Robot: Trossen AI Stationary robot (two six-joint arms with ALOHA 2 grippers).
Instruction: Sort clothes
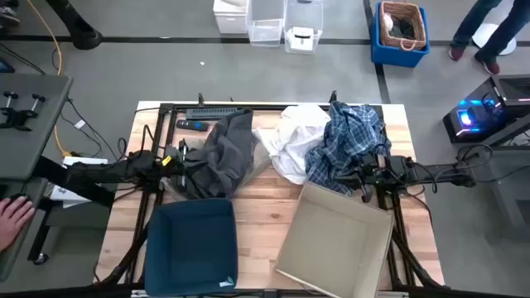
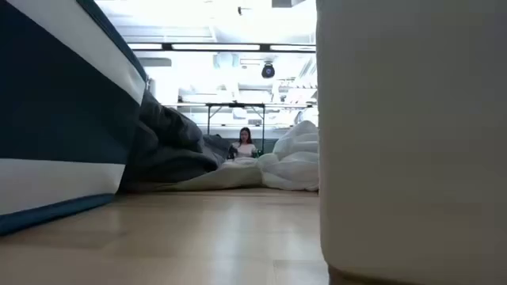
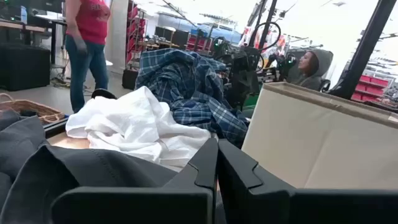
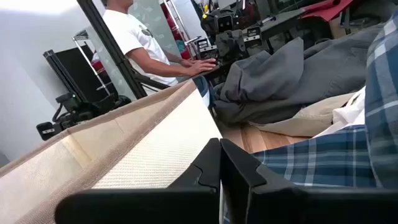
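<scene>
A dark grey garment lies heaped at the table's middle left, a white shirt in the middle, and a blue-and-white plaid shirt to its right. A tan garment lies under the grey and white ones. My left gripper is shut at the grey garment's left edge. My right gripper is shut at the plaid shirt's near edge. No small white piece can be made out. My left gripper lies level beside the dark grey garment's edge, fingers shut with no cloth showing between them; I cannot tell whether it touches the cloth. My right gripper lies level beside the plaid shirt's near edge, fingers shut; I cannot tell whether it touches it.
A dark blue bin stands at the near left and a tan cardboard box at the near right, both close in front of the grippers. Small tools lie at the far left. A person's hand shows off the table's left side.
</scene>
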